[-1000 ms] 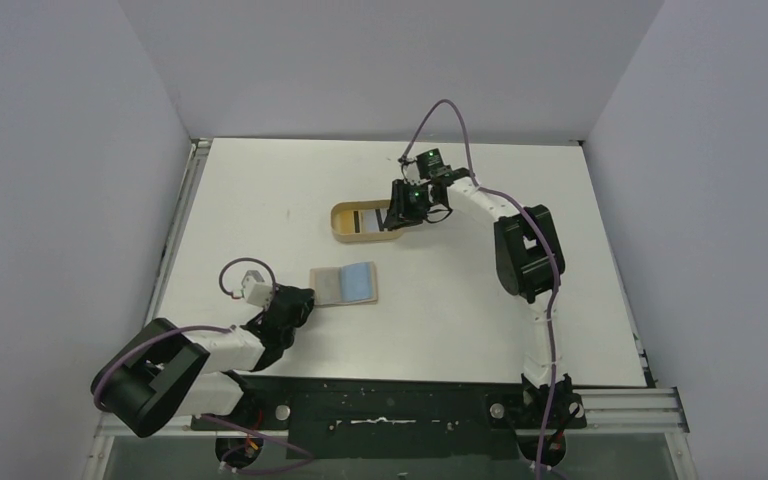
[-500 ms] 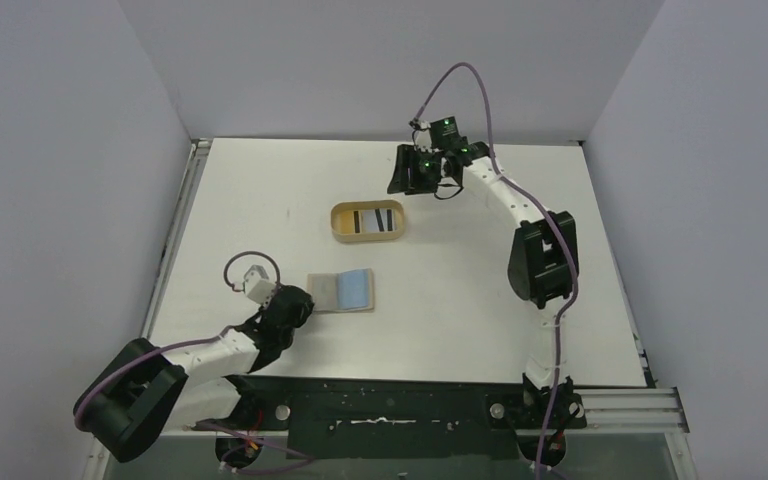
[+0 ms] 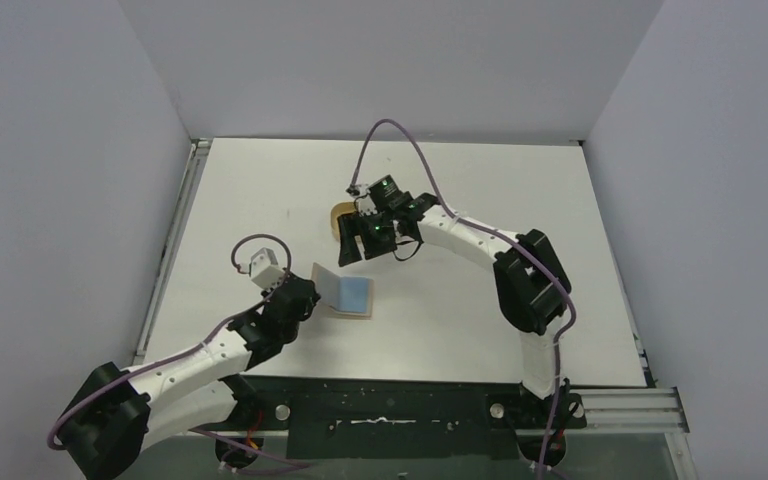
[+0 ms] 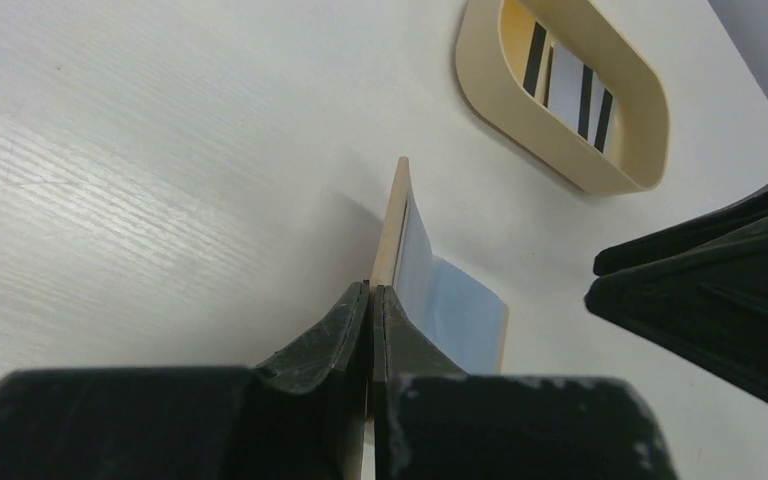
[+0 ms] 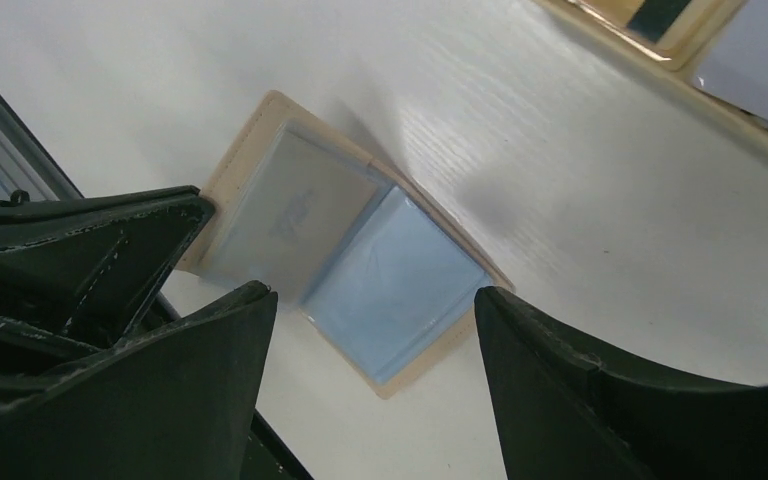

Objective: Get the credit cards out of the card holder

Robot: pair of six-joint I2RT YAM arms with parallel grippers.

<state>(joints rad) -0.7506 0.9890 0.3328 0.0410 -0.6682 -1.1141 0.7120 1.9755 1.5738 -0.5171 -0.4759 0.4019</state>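
Note:
The tan card holder [image 3: 348, 296] lies unfolded on the table, light blue lining up. My left gripper [image 3: 309, 291] is shut on the edge of its left flap [image 4: 393, 225] and holds that flap tilted up off the table. A bluish-grey credit card [image 5: 290, 215] shows in the raised flap's pocket. My right gripper [image 5: 372, 292] hovers open just above the holder [image 5: 415, 345], its fingers astride the blue right panel, touching nothing. Another pale credit card [image 4: 570, 90] with dark stripes lies in the oval tray [image 4: 480, 90].
The tan oval tray [image 3: 337, 217] sits just behind the holder, mostly hidden under my right wrist in the top view. My two grippers are close together over the holder. The table's near edge and rail [image 5: 0, 130] run just beyond the holder's left flap.
My right gripper left the tray, swung back, then came forward and left over the holder while opening wider. My left gripper rose and tilted the holder's left flap up.

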